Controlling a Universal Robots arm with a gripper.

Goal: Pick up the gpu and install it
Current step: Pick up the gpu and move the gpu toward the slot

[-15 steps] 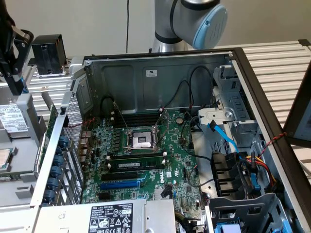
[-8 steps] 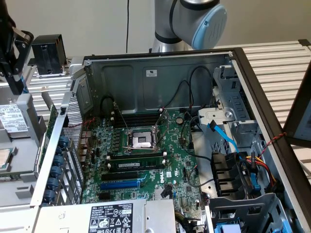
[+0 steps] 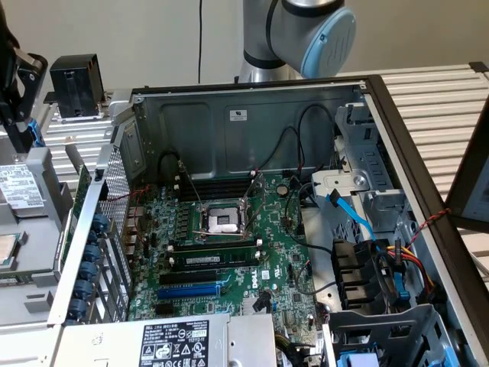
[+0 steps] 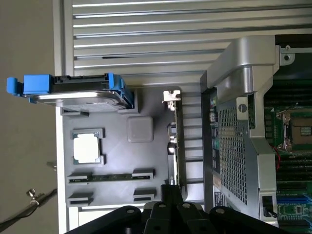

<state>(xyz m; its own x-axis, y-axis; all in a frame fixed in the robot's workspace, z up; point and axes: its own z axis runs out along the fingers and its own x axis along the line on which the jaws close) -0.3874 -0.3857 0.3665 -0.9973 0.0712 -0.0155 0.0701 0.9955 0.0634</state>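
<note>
**End effector** (image 4: 169, 189): the fingers are drawn fully together, with nothing seen clamped between them. In the wrist view the black fingertips line up with one end of the gpu (image 4: 173, 141) and overlap it. Whether they touch the card cannot be told. In the exterior view the end effector stands at the upper left of the frame, over the grey tray (image 4: 122, 156).

**Gpu**: it stands on its long edge in the tray, on the side nearest the computer case (image 3: 252, 115), and is seen edge-on. Its metal bracket is at the end away from the fingertips. In the exterior view it shows as a green strip at the middle left of the frame, just beside the case's perforated wall. The card is in the tray, not on the motherboard (image 3: 283, 252) (installation not yet done).

**Other tray contents**:
- A hard drive (image 4: 78, 90) in a blue carrier.
- A processor (image 4: 87, 147).
- A memory stick (image 4: 112, 176) set on edge.

All three are well apart from the fingertips.

**Support**: tray and case rest on a slatted metal table (image 4: 170, 29).
</note>
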